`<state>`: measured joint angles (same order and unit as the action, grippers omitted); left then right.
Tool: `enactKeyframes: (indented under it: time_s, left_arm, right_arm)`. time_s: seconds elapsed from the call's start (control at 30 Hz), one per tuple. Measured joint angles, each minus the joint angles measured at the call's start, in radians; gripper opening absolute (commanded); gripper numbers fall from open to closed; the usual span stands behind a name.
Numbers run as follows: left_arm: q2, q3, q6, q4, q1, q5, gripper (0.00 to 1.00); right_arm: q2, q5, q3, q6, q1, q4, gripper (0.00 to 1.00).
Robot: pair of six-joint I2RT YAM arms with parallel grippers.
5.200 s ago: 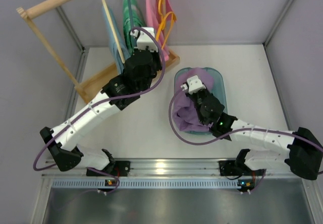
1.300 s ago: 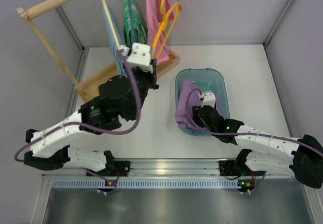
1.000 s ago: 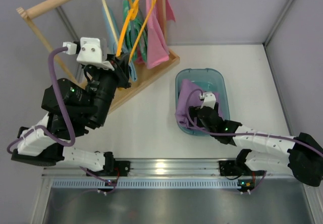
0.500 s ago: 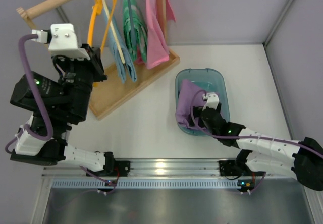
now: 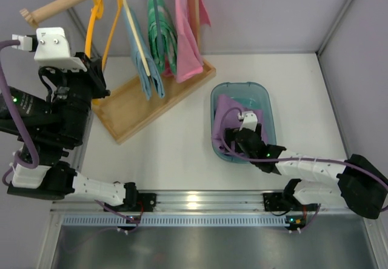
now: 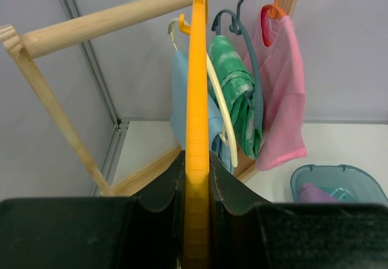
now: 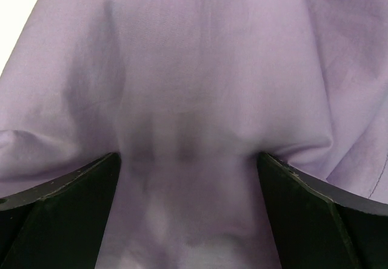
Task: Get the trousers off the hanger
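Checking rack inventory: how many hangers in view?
4. The yellow hanger held in the left gripper at the rail; pale hanger with the blue garment; blue-grey hanger with the green garment; orange hanger with the pink garment. More could be hidden behind cloth.

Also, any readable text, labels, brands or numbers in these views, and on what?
None: no text can be read in any view.
The hanger, the trousers, the teal tub, the pink garment and the wooden rack all look plain, with no print or label showing.
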<state>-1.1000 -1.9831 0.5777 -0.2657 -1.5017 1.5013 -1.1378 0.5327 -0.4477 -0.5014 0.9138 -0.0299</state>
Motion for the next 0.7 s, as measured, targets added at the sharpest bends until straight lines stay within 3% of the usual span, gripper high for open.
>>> enactKeyframes:
  time_s: [0.5,0.7]
  left_arm:
    - [0.131,0.093,0.025,-0.003,0.006,0.0,0.0]
    - [0.177,0.12,0.031,0.007,0.07,-0.002,0.0]
  right_arm:
    - [-0.063,-0.019,-0.019,0.0,-0.015,-0.025,0.98]
    - [-0.093,-0.023,-0.035,0.0,-0.016,-0.032,0.98]
